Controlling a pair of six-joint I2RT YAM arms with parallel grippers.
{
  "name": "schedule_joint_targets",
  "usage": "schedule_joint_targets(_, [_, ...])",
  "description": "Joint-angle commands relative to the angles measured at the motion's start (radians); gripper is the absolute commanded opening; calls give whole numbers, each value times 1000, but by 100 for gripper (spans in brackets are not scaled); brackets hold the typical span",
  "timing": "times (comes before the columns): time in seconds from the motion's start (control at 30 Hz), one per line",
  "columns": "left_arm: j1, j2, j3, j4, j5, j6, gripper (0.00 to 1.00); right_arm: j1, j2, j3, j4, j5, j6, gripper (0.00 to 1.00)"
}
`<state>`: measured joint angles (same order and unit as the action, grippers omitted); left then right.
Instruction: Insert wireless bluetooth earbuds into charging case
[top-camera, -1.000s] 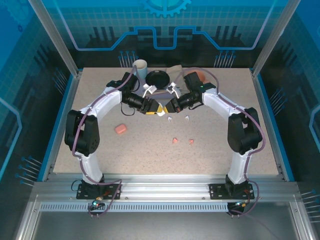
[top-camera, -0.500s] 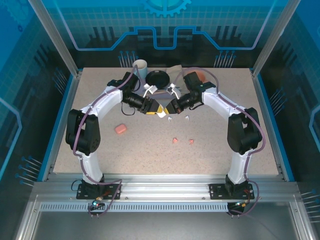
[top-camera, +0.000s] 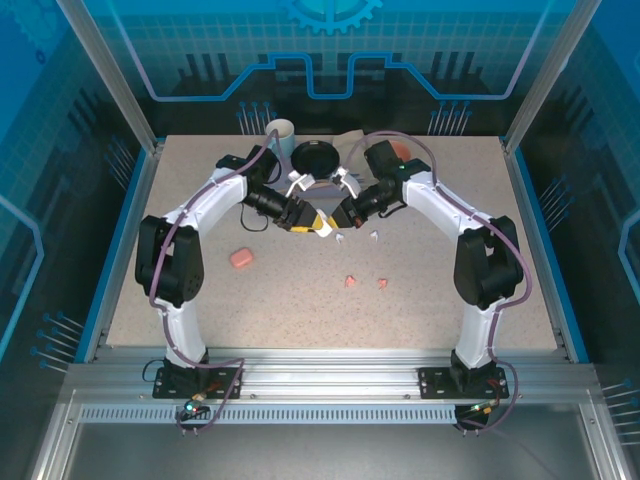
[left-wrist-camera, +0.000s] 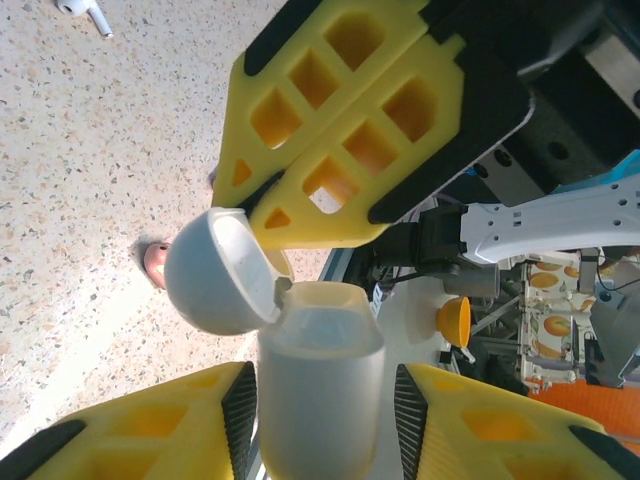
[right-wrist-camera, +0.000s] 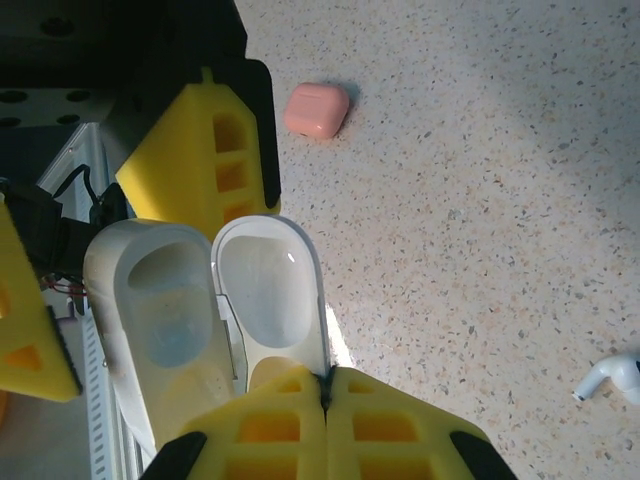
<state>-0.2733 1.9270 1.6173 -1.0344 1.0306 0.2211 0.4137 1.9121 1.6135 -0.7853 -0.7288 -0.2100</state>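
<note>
Above the speckled table (top-camera: 200, 300), your left gripper (left-wrist-camera: 320, 378) is clamping the open white charging case (left-wrist-camera: 320, 345); your right gripper (right-wrist-camera: 325, 385), fingers pressed together, is touching its lid (right-wrist-camera: 270, 300). The white earbuds (top-camera: 340, 238) are lying just beneath, nearer your right arm (top-camera: 440, 205).

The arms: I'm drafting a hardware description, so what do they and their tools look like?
Both the left arm and right arm have white link covers, black joint housings and a purplish cable running alongside. The left tool and right tool have yellow fingers with a grid of rectangular cut-outs and black backing.
</note>
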Motion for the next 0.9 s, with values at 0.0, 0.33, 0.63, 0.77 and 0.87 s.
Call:
schedule_joint_targets(0.0, [-2,26,39,-53,34,42,43,26,19,35,-55,13,-42,0])
schedule_joint_targets(0.33, [-3,59,79,-105,47,73,38,46,40,57,-84,67,-64,0])
schedule_joint_targets(0.63, [-3,65,80,-144,66,108,36,46,45,66,-90,80,-70,0])
schedule_joint_targets(0.77, [-2,72,84,-161,74,120,35,44,42,71,-91,82,-71,0])
schedule_joint_targets(0.87, [-3,75,85,-161,70,121,34,44,42,73,-91,84,-70,0])
